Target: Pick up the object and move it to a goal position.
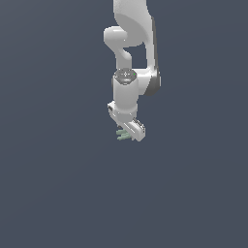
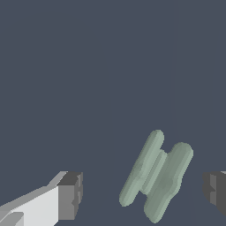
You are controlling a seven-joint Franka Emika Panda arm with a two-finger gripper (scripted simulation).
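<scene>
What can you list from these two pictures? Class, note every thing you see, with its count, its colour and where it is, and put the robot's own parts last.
ribbed object: one, pale grey-green, between the two fingers of the claw and touching neither in the wrist view; in the exterior view it shows just beside the claw's tip.
ground: one, plain dark grey-blue, filling the background of both views.
arm: one, white with dark grey parts, coming down from the top of the exterior view.
claw: one, white body with dark grey fingers, open around the ribbed object.
</scene>
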